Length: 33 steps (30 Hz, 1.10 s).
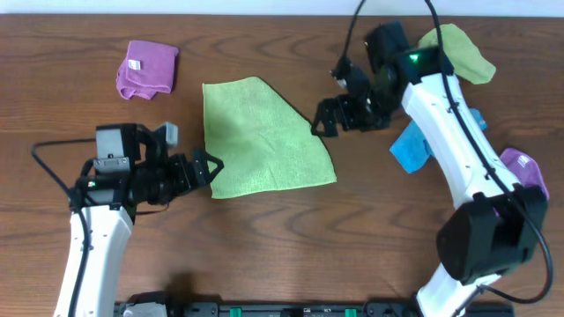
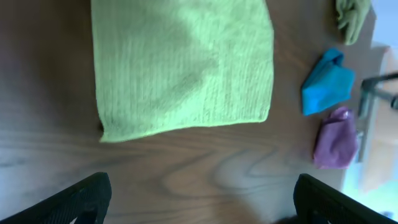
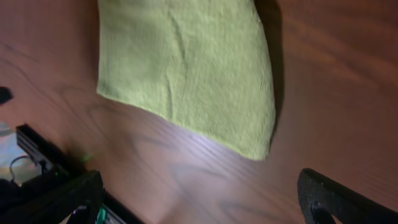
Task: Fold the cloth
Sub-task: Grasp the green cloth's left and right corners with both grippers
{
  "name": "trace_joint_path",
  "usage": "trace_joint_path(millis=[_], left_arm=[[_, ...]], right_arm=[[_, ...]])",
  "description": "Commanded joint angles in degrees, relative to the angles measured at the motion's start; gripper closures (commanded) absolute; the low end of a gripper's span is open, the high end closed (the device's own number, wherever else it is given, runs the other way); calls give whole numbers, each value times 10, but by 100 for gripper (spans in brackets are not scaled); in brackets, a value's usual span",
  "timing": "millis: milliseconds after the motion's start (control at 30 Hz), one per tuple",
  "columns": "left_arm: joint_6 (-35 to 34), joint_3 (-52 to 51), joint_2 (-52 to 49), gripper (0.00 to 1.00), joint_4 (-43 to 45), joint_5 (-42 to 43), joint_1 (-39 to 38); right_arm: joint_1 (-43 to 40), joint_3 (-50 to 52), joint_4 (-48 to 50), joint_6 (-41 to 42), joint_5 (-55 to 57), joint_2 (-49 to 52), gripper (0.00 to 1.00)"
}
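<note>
I can read no text, number or brand anywhere in these views. The lime-green cloth [image 1: 264, 136] in the middle shows me only plain weave. The purple cloth [image 1: 147, 69] at the far left carries a small white tag [image 1: 135, 65]. A second purple cloth [image 1: 522, 167] at the right, beside my right arm [image 1: 449, 114], has what looks like another white tag [image 1: 520, 161]. Both tags are too small for me to tell whether anything is printed on them. A small green light [image 1: 411, 59] glows on my right arm, with no marking I can make out.
</note>
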<state>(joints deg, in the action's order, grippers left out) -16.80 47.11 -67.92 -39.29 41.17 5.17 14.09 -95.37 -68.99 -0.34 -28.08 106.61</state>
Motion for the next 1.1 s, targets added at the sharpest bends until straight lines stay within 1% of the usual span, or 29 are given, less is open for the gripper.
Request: trace_joint_path(millis=[0,133,233,300,500,600,867,1000,1067], left_arm=[[-57,-47,-2,5,42,51,19],[-89,-83,-3,5,85,40,25],[-156,-106,-5,5,103,-12,25],[-183,-129,-16,5,122,-31,25],[-214,-171,-67,5,205,-23,25],[-214,-171,-100,5,238,-6,25],[-242,-171,-200,5,332,24,21],[-263,-171,-245,5,385,39,6],[-269,-171,-261,5,395,39,-7]], right_arm=[[-13,55,25,-21,-44,-49,1],[-18,122,67,-21,-43,-92,1],[-24,158,85,-8,-44,-112,1],[-27,168,86,-3,-49,-114,1],[-27,169,84,-4,-67,-114,1],[-26,169,80,-3,-69,-114,1],[-26,169,76,-3,-69,-114,1],[-26,169,71,-3,-69,-114,1],[-26,169,70,-3,-69,-114,1]])
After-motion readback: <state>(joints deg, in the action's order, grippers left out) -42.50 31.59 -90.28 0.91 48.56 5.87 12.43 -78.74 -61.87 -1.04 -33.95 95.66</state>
